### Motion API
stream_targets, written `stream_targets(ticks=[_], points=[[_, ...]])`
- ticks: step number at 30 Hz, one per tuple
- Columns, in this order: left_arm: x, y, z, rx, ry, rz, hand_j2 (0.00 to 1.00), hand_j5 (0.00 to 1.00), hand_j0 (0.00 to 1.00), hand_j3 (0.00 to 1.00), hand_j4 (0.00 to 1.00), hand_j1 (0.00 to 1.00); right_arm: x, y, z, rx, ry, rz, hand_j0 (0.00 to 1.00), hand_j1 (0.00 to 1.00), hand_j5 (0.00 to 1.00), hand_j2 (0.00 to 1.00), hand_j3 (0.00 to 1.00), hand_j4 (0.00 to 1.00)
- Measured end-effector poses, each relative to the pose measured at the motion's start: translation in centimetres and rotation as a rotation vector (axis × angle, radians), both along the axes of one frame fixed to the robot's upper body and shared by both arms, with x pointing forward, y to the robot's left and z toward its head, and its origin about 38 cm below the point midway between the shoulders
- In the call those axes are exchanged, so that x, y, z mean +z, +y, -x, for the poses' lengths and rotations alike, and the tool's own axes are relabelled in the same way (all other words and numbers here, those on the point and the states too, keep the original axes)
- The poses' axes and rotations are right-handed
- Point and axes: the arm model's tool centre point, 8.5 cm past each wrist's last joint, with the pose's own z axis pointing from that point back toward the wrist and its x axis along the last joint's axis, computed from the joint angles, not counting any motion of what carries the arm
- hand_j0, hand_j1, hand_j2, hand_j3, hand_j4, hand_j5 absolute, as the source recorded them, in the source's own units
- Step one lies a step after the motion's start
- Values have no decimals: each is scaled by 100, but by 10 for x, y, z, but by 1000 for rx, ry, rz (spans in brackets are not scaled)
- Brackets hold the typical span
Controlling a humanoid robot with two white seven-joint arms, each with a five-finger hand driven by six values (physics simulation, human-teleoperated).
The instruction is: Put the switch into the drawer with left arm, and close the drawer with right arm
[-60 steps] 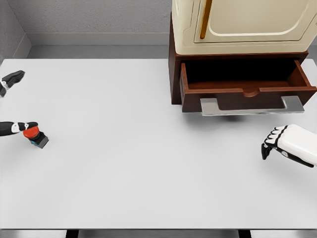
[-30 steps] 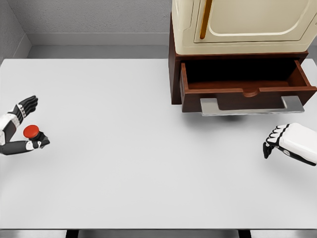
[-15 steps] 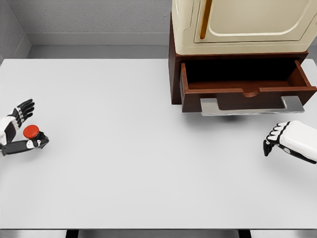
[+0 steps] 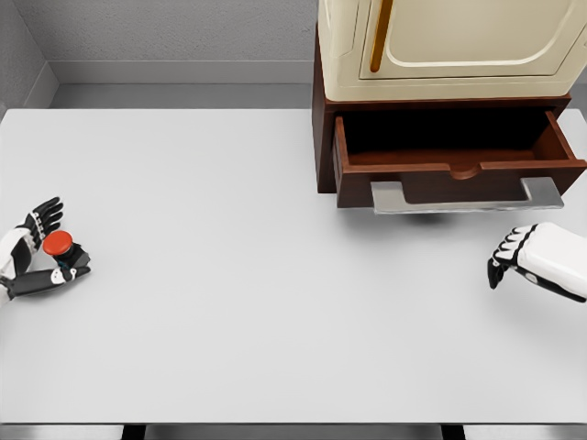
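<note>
1. Bracketing the switch (image 4: 60,250) at the far left edge: left robot hand (image 4: 38,252), fingers spread above it, thumb reaching under and past it on the near side. Contact looks likely but a closed grip is not evident; hand reads as open around the switch, not clamped.
2. Switch: red round cap on a dark base, sitting on the white surface (image 4: 229,275) at mid-depth, hard against the left margin. Cap faces up; no clear long axis visible, base mostly hidden by the digits.
3. Right robot hand (image 4: 514,257): low at the right edge, fingers curled, holding nothing. It hovers just in front of the drawer's grey handle (image 4: 466,196), not touching.
4. Drawer (image 4: 459,151): pulled open, dark wood, interior in shadow, nothing seen inside. Sits under a cream cabinet (image 4: 449,46) with an orange bar on its door.
5. Key relation: drawer lies far to the right and away from the left robot hand, nearly the whole surface between them. Switch is in the left hand's reach only; the right hand is nearest the drawer front. Judgement: grasp must close first, then a long rightward carry with lift over the drawer's front wall.
6. Writing, brands, labels: none legible anywhere.
</note>
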Motion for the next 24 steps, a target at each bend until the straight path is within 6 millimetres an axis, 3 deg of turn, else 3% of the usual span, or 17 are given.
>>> stream_targets(ticks=[2,3,8,12,17,18,24], points=[[1,1,0,2,-3,-2,86,86,86,86,86,86,0,0,0,0,0,0,26,26,26,26,26,26],[1,2,0,3,-4,-3,76,76,76,76,76,76,0,0,0,0,0,0,26,26,26,26,26,26],[0,2,2,1,-5,1,76,76,76,76,76,76,0,0,0,0,0,0,26,26,26,26,26,26],[0,2,2,1,-6,2,70,70,70,70,70,70,0,0,0,0,-1,0,26,26,26,26,26,26],[0,1,2,3,-6,2,59,59,59,59,59,59,0,0,0,0,0,1,25,25,25,25,25,25],[0,1,2,3,-6,2,50,50,50,50,50,50,0,0,0,0,0,1,25,25,25,25,25,25],[5,0,-2,1,-20,0,43,43,43,43,43,43,0,0,0,0,0,1,25,25,25,25,25,25]])
